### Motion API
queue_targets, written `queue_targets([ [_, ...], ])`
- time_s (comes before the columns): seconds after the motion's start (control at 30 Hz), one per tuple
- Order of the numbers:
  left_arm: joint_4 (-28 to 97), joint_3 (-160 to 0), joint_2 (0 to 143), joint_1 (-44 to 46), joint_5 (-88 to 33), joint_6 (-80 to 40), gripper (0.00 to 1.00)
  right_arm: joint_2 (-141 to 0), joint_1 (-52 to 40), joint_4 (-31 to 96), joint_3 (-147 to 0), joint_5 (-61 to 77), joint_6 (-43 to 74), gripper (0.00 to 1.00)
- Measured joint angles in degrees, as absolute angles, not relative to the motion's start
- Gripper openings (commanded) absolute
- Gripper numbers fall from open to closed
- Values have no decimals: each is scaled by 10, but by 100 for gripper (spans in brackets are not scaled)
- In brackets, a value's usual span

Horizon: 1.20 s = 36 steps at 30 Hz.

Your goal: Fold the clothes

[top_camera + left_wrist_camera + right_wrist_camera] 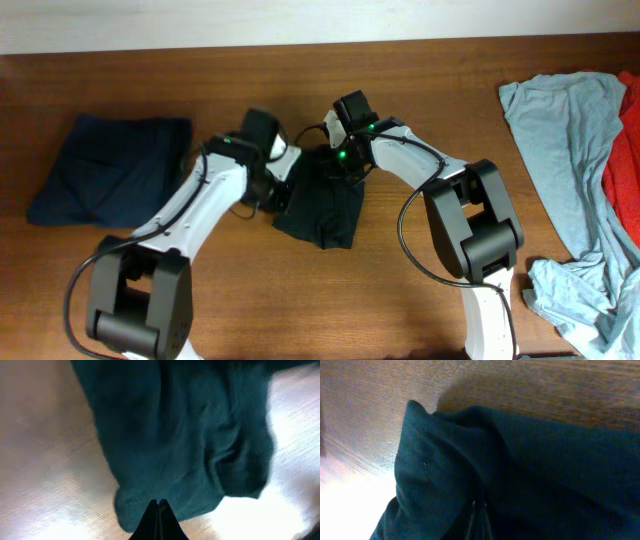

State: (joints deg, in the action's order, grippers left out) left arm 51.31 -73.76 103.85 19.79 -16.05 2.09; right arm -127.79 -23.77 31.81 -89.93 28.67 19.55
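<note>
My right claw is pinched shut on a ridge of the dark shirt bunched beneath it. My left claw, just beside, is closed at the shirt's edge; whether it holds cloth I cannot tell. I should keep the right claw still while the left one moves.

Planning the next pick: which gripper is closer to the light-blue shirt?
Right. The right gripper is on the dark garment's side facing the light-blue shirt; the left gripper is on its far side.
</note>
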Motion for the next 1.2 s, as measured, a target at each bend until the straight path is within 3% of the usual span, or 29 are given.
queue_targets([
  [0.27, 432, -585, 1043, 201, -159, -1, 1, -1288, -238, 275, -899, 305, 197, 7],
  [0.57, 425, -576, 1038, 201, -161, -12, 1, -1290, -224, 196, -899, 227, 197, 13],
  [0.67, 430, -577, 1037, 201, -161, -14, 1, -1290, -197, 199, -899, 259, 197, 24],
  [0.77, 511, -589, 1036, 201, -156, -14, 4, -1290, -153, 223, -901, 316, 198, 31],
  [0.87, 600, -640, 1010, 201, -148, -15, 35, -1285, -105, 281, -904, 363, 192, 36],
  [0.9, 621, -666, 994, 201, -142, -18, 59, -1280, -93, 308, -904, 375, 189, 38],
  [0.97, 623, -716, 946, 201, -124, -17, 81, -1258, -60, 376, -905, 396, 160, 40],
  [1.13, 574, -774, 854, 176, -74, -16, 94, -1178, -16, 489, -905, 409, 76, 40],
  [1.2, 563, -774, 871, 152, -69, -16, 94, -1136, -11, 527, -905, 412, 45, 40],
])
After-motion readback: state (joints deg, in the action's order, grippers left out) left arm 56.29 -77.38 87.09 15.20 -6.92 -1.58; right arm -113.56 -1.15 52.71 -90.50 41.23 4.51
